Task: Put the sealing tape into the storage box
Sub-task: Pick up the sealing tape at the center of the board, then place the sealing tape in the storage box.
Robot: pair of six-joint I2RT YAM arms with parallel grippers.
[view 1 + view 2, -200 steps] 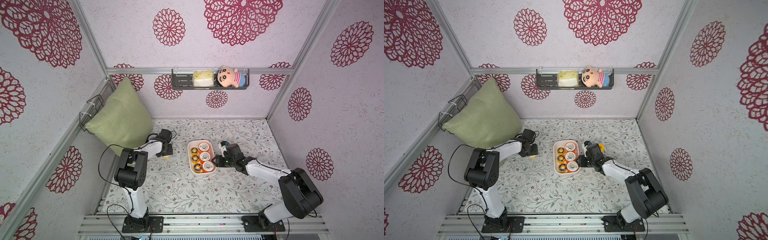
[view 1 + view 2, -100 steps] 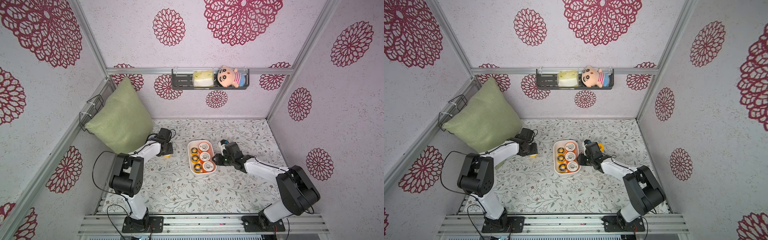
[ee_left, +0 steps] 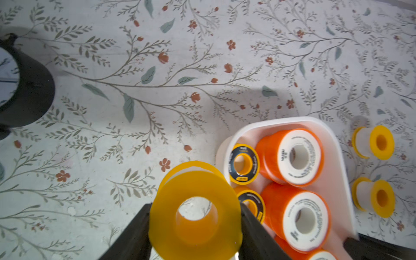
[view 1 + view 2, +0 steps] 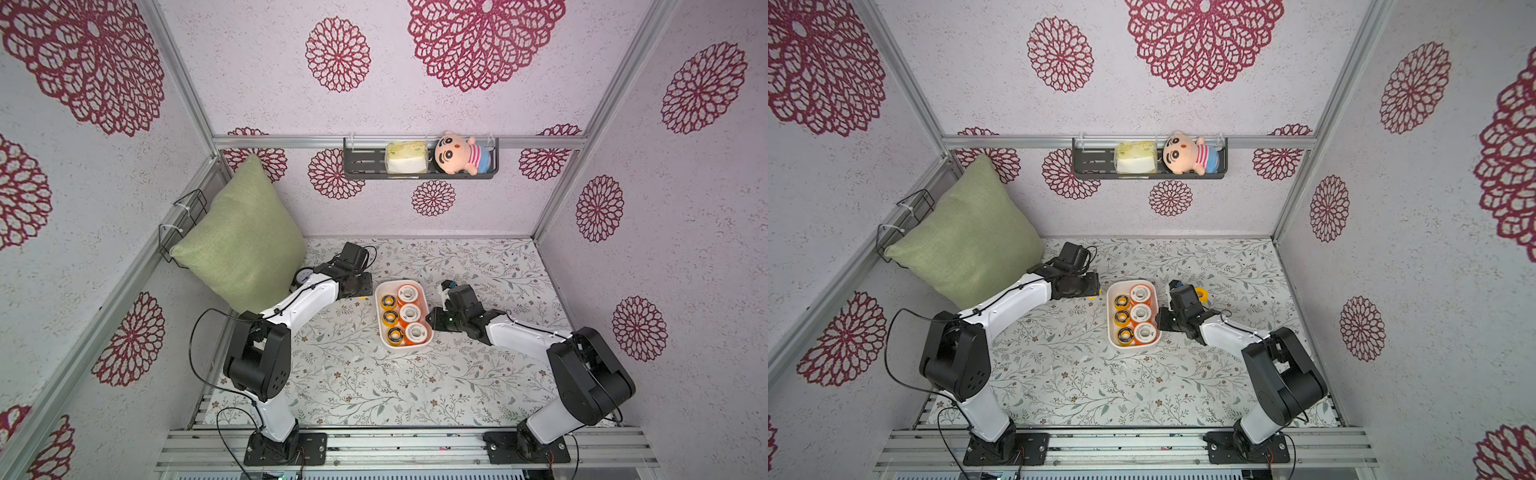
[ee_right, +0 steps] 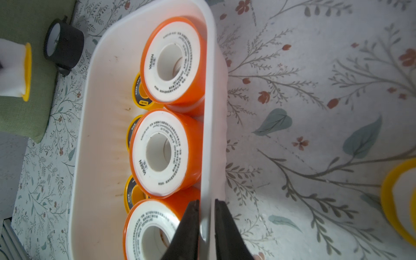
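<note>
Green pillow (image 4: 245, 245) leans on the left wall, a black gauge (image 3: 22, 85) just beside it. We see the white storage box (image 5: 208, 112) pointing toward the back wall, six rolls of sealing tape (image 4: 408, 312) inside, holes up. Our right gripper (image 5: 207, 203) pinches its right wall. Our left gripper (image 3: 195, 209) squeezes a yellow spool (image 3: 166, 216), hole down, just left of it. Two more spools (image 3: 372, 141) lie to its right.

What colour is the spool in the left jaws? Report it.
Yellow spool, clearest in the left wrist view.
</note>
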